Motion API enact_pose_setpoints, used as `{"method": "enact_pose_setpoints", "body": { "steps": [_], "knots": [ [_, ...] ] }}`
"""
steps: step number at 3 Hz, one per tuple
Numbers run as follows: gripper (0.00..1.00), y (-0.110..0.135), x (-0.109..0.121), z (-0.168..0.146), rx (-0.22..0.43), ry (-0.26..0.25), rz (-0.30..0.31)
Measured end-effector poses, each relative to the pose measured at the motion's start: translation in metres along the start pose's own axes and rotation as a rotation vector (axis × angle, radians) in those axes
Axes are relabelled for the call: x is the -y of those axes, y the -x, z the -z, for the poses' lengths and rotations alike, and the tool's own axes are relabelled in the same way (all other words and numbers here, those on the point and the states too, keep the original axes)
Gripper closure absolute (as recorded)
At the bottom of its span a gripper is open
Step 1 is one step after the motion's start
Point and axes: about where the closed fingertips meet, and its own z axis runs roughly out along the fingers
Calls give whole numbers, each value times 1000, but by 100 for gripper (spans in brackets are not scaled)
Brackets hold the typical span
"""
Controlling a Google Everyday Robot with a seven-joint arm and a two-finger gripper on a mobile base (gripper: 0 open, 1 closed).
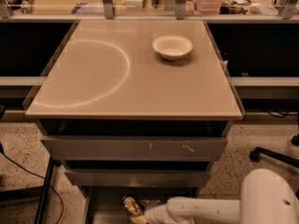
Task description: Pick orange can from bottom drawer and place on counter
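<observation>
The orange can [130, 205] is in the open bottom drawer [103, 210], near the bottom edge of the camera view, and it looks tilted. My gripper [139, 213] reaches into the drawer from the right, at the end of the white arm [201, 210], and is right at the can. The frame's lower edge cuts off part of the gripper. The beige counter [140, 92] with its white arc lies above the drawers.
A white bowl [172, 46] stands on the counter at the back right. Two scratched grey drawers [135, 148] sit above the bottom one. A cable runs over the floor at left, and a chair base [271, 155] stands at right.
</observation>
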Motion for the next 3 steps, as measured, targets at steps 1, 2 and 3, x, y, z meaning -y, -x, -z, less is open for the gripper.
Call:
{"method": "enact_pose_setpoints", "body": {
  "steps": [1, 2, 3],
  "knots": [
    [100, 18, -1, 85, 47, -6, -11],
    [100, 34, -10, 159, 34, -105, -2],
    [100, 52, -20, 218, -2, -244, 35]
  ]
}}
